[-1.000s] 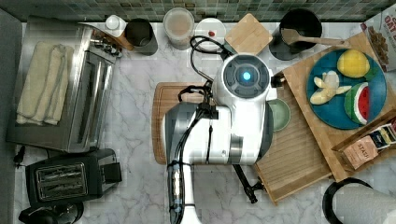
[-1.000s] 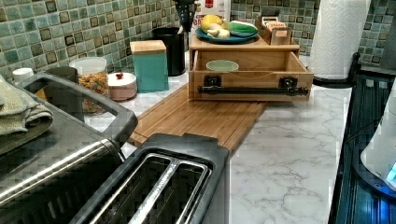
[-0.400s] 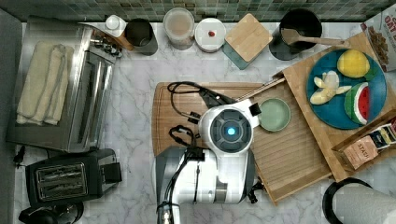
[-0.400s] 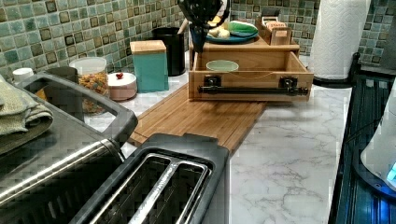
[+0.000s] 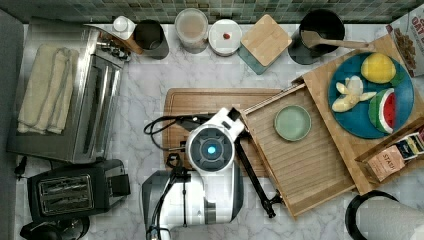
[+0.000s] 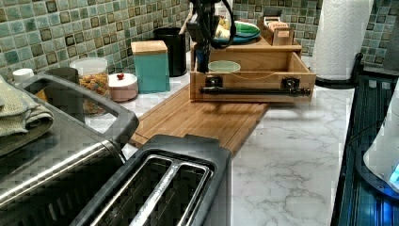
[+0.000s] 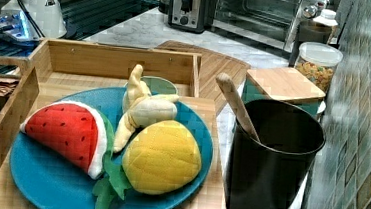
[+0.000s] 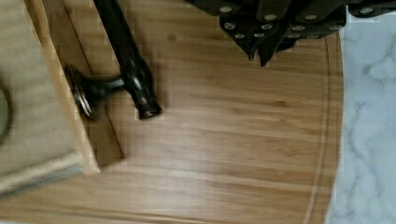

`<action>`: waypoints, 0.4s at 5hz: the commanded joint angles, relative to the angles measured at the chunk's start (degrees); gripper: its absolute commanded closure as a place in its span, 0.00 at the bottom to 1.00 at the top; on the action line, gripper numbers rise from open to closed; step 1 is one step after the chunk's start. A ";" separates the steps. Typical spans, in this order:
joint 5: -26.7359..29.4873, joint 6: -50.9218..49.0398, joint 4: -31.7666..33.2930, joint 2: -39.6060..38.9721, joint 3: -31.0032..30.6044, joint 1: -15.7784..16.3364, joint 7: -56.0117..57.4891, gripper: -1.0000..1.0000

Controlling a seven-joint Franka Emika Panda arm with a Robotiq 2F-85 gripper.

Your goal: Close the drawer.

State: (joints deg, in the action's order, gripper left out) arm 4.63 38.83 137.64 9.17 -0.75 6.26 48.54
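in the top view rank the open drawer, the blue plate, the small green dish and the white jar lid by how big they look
Largest to smallest in the top view:
1. the drawer
2. the blue plate
3. the green dish
4. the white jar lid, though it looks close to the dish.

Single white arm [image 5: 200,200] reaches in from top view's bottom edge, wrist bent straight down, black cables looping beside it. Gripper [image 8: 261,56] hangs vertical, fingertips drawn together to a point, nothing between them. Left view: gripper [image 6: 203,33] dark, upright, tips low.
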 commanded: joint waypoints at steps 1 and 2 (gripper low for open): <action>-9.40 5.39 9.34 2.13 1.91 -0.27 17.18 1.00; -13.82 9.31 11.96 2.43 1.59 -0.96 13.47 1.00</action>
State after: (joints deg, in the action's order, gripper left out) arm -5.08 45.85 147.83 9.20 -0.82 8.28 63.45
